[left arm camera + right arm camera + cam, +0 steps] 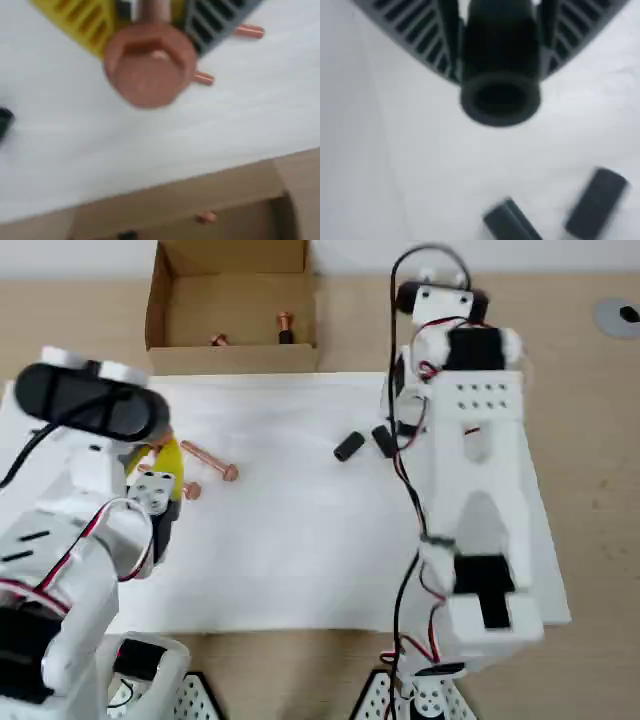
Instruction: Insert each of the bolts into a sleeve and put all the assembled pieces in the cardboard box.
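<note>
My left gripper is shut on a copper bolt, held between a yellow finger and a grey one, with the bolt's head facing the camera. It hangs over the left part of the white sheet. Two more bolts lie beside it. My right gripper is shut on a black sleeve, open end outward, above the sheet. Two loose sleeves lie nearby; one sleeve lies left of the right arm. The cardboard box stands at the back.
Inside the box lie two assembled pieces. The right arm's white body covers the sheet's right side. Bare wooden table surrounds the sheet. A grey disc sits at the far right.
</note>
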You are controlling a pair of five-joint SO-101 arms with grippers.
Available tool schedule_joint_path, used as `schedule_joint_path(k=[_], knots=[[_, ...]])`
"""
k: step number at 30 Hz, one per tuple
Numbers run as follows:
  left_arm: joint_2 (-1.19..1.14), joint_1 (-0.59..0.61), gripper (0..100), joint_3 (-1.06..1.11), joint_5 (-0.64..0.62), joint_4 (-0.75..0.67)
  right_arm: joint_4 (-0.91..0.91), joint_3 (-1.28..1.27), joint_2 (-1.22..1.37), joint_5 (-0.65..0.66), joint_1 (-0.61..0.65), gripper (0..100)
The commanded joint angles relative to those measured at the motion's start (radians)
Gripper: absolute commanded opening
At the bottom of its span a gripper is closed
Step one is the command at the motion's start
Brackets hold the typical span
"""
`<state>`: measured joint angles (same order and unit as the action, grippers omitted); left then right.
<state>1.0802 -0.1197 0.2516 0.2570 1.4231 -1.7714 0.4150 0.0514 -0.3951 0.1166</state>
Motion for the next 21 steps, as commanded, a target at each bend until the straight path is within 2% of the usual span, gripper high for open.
schedule_joint_path(k=[1,4,11,21], knots=[[0.059,0.066,1,0.005,-0.005,-0.035,0.002,0.096,-0.189,0.060,0.007,1.0],[0.091,0.075,1,0.005,-0.012,-0.032,0.014,0.090,-0.320,0.127,0.036,1.0],[0.143,0.078,1,0.006,-0.120,-0.029,0.006,0.050,-0.572,0.255,0.136,1.0],[0.240,0.080,1,0.146,-0.138,-0.035,0.063,-0.486,-1.049,0.284,0.331,1.0]])
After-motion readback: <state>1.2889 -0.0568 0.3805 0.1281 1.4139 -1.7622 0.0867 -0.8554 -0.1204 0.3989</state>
